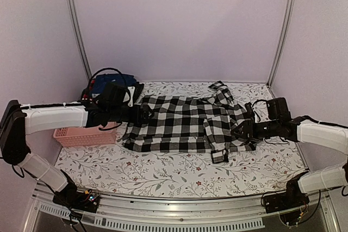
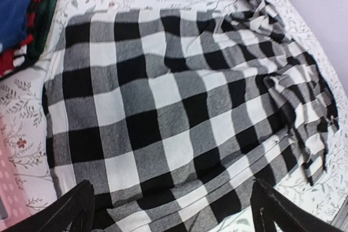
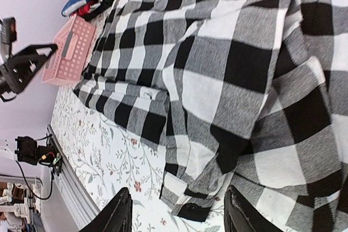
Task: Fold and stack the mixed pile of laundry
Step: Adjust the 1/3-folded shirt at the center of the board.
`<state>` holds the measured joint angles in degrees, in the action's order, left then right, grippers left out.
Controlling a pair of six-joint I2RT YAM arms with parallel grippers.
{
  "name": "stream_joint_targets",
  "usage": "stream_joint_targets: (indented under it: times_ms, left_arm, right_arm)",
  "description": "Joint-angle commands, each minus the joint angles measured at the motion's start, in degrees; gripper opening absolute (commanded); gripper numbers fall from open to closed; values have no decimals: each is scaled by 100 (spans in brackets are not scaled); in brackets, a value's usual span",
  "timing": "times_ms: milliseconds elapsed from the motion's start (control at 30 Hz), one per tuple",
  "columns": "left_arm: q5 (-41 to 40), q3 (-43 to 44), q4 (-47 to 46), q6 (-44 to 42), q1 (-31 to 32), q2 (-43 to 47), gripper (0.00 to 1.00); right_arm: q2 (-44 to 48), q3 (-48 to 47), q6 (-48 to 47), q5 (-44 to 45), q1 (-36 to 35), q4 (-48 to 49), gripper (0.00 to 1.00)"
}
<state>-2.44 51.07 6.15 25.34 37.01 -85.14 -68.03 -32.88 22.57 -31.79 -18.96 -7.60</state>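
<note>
Partly hidden: garment pile (image 1: 120, 79) behind left arm (image 1: 60, 117); pink basket (image 1: 81, 135) beneath it.

Shirt (image 1: 185, 123): large checks in black, white and grey — the grey squares are finely striped. Trousers (image 1: 120, 78): plain navy blue. Plaid piece (image 2: 41, 9): red and black, with dark green bands. Basket (image 1: 81, 136): pink. Table cover (image 1: 163, 172): white, printed with grey-green leafy sprigs and small red flowers. Arms (image 1: 54, 118): white shells — black joints.
</note>
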Motion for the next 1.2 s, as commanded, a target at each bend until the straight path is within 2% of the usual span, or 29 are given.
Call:
stream_joint_targets:
  times_ms: [0, 233, 333, 433, 633, 733, 867, 967, 1167]
  left_arm:
    - [187, -38, -873, -179, 61, 554, 100]
    - [-84, 19, -730, -163, 132, 657, 100]
    - [-191, -25, -715, -179, 223, 658, 100]
    - [-241, -38, -716, -185, 265, 600, 100]
    - [-186, -14, -667, -243, 303, 499, 100]
    - [-159, -54, -642, -251, 305, 535, 100]
    - [11, -98, -649, -209, 301, 554, 100]
    - [271, -245, -863, -82, 310, 524, 100]
    - [1022, -456, -1596, 592, 442, 130, 97]
  right_arm:
    - [-299, -8, -21, 287, -556, -607, 56]
    - [-991, 66, 173, 817, -992, -595, 56]
    - [-1270, 125, 212, 779, -1031, -451, 56]
    - [-1511, 186, 316, 524, -1142, -132, 51]
    - [-1686, 353, 906, -479, -1184, 991, 12]
    - [-1478, 265, 1125, -577, -1180, 1250, 0]
    - [-1128, 132, 1460, -522, -1180, 1781, 0]
    - [-1042, 40, 1857, -448, -1180, 2551, 0]
    - [-1851, -470, 2471, -462, -1187, 4006, 0]
